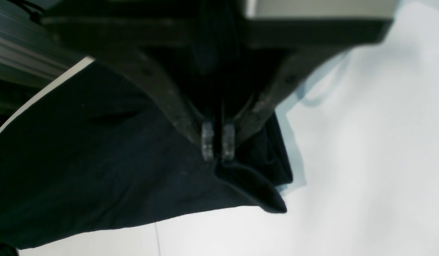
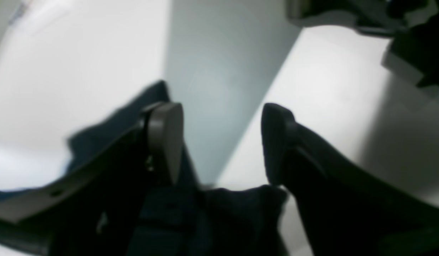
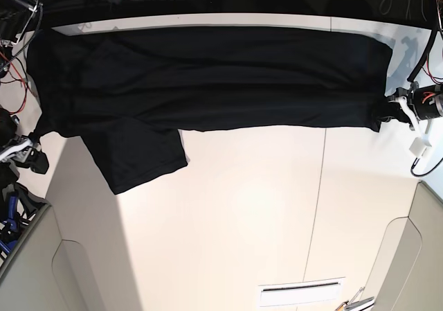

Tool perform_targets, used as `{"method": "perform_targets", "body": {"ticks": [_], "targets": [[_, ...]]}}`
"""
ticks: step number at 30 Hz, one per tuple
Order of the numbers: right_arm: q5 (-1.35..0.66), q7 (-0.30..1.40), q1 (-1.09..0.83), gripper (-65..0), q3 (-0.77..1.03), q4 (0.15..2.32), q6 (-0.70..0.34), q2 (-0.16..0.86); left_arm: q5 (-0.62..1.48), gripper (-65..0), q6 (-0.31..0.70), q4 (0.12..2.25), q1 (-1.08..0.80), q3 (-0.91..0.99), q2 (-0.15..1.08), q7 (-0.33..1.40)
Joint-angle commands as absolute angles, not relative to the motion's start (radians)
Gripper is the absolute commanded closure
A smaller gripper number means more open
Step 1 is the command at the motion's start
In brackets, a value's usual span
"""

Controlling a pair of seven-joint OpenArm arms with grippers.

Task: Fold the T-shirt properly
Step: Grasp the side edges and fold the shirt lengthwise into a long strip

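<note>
The black T-shirt (image 3: 208, 75) lies stretched in a long band across the far side of the white table (image 3: 242, 214), one sleeve (image 3: 142, 158) spreading toward the front at the left. At the band's right end my left gripper (image 3: 383, 113) is shut on the cloth. In the left wrist view its clear fingertips (image 1: 207, 142) pinch a fold of the T-shirt (image 1: 98, 160). My right gripper (image 3: 33, 158) sits by the shirt's left end. The right wrist view shows this gripper (image 2: 221, 142) open, nothing between its fingers, with T-shirt cloth (image 2: 223, 217) bunched just below them.
A seam (image 3: 320, 186) runs front to back across the table. A white slotted plate (image 3: 301, 295) lies near the front edge. Cables and wiring (image 3: 17, 6) crowd the back left corner. Grey panels (image 3: 34, 269) flank both front corners.
</note>
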State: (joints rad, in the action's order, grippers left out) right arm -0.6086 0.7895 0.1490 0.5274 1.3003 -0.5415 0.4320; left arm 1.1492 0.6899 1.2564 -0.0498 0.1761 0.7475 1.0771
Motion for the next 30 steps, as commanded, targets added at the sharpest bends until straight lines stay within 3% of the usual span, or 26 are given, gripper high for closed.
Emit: {"method": "perform_targets", "body": {"ticks": [1,11,23,25,29,30], "targets": [[-0.601,0.754,0.173,-34.7,0.501,1.308,-0.537,0.450,1.166,0.0,0.698,1.270,-0.036,0.186,0.773,1.066],[-0.530,0.622,0.291,-34.7,0.196,1.005,-0.527,0.435,1.169,0.0,0.698,1.270,-0.037,0.186,0.773,1.066],[-0.530,0.678,0.310,-34.2,0.163,0.987,-0.558,0.252,1.170,0.0,0.698,1.270,-0.037,0.186,0.773,1.065],[-0.529,0.683,0.310,-26.9,0.163,1.003,-0.558,0.234,1.170,0.0,0.698,1.270,-0.037,0.186,0.773,1.066],[-0.527,0.696,0.310,0.0,0.164,1.045,-0.558,0.227,1.171,0.0,0.698,1.270,-0.036,0.186,0.773,1.066],[-0.527,0.719,0.310,0.0,0.165,1.066,-0.558,0.227,1.171,0.0,0.698,1.270,-0.036,0.186,0.773,1.065]]}}
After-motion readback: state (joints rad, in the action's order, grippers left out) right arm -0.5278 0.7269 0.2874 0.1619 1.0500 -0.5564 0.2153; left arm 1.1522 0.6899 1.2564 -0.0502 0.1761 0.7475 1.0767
